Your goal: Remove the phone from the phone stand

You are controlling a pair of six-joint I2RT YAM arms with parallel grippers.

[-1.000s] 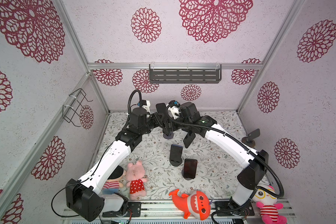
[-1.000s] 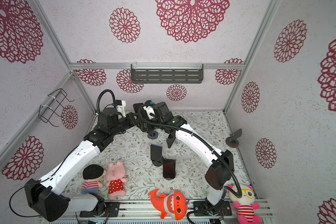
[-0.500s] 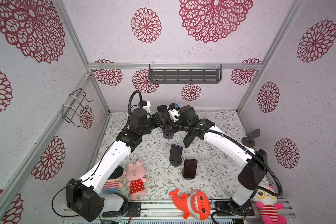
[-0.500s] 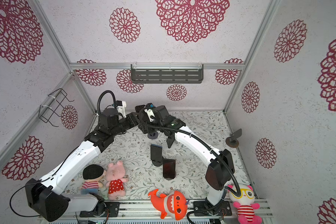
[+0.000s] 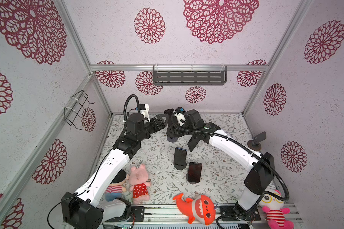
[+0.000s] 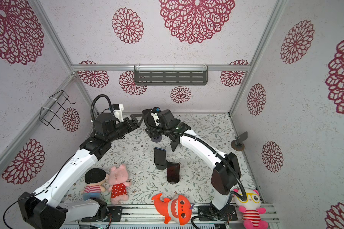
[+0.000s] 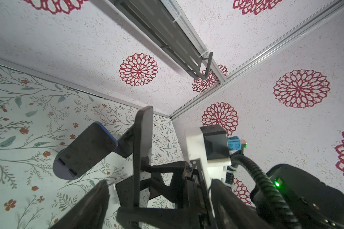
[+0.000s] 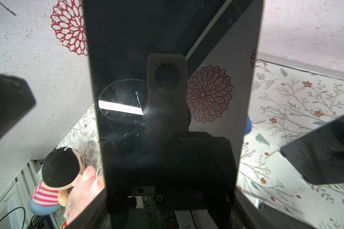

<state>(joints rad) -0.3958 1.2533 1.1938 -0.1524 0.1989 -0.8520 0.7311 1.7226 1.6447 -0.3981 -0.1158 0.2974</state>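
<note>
The phone (image 8: 171,99) is already off its perch. The right gripper (image 5: 170,126) clamps it across its width, near the lower end, and holds it tilted in the air at about 12 o'clock of the worktop (image 5: 216,178), well above a phone stand (image 5: 172,139) that still holds another phone. The left gripper (image 5: 164,119) sits just beside the phone, at its 9 o'clock, with jaws apart and holding nothing (in the left wrist view a strip of worktop shows between its finger (image 7: 93,204) and the phone's edge). What remains, I judge, is to carry the phone away and lay it down. To do that well, the left arm should back off first so its spread jaws cannot snag the glass. The right one should stay high enough to clear the stand, then swing towards the bare patch between 1 and 2 o'clock, away from the other phones (image 5: 180,155) propped near the centre. The hold is on smooth edges, so slow travel and a low, flat release seem wise: one end down first, jaws parting only once the phone rests.
</note>
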